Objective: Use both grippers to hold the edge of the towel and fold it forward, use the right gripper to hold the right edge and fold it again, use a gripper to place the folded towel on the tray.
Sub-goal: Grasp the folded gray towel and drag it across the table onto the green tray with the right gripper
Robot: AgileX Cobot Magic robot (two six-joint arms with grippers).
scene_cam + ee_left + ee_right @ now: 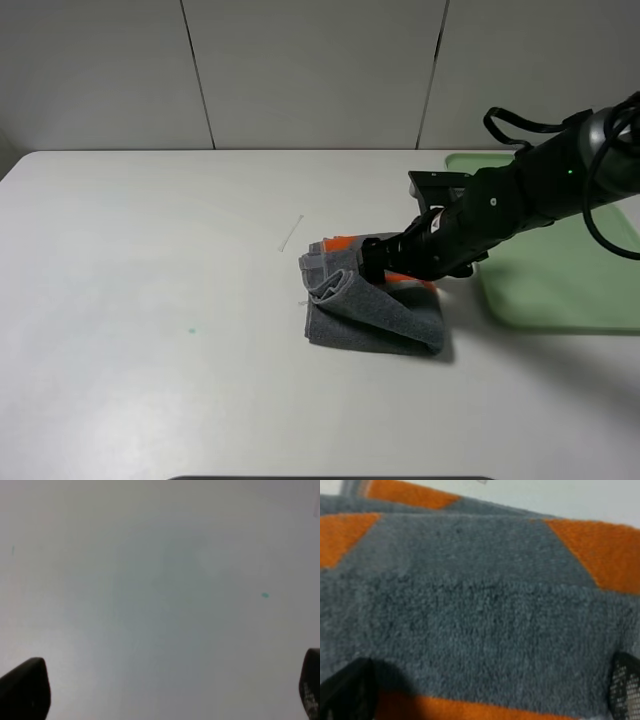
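The grey and orange towel lies folded on the white table, right of centre, with one grey flap bunched up at its left side. My right gripper hangs low over the towel's far part. In the right wrist view its fingertips stand wide apart, open, close above the grey and orange pile, holding nothing. The green tray sits to the right of the towel. My left gripper is open over bare table; its arm is out of the exterior high view.
A thin white strip lies on the table just left of and behind the towel. A small green dot marks the table at the left and also shows in the left wrist view. The right arm partly covers the tray's left edge.
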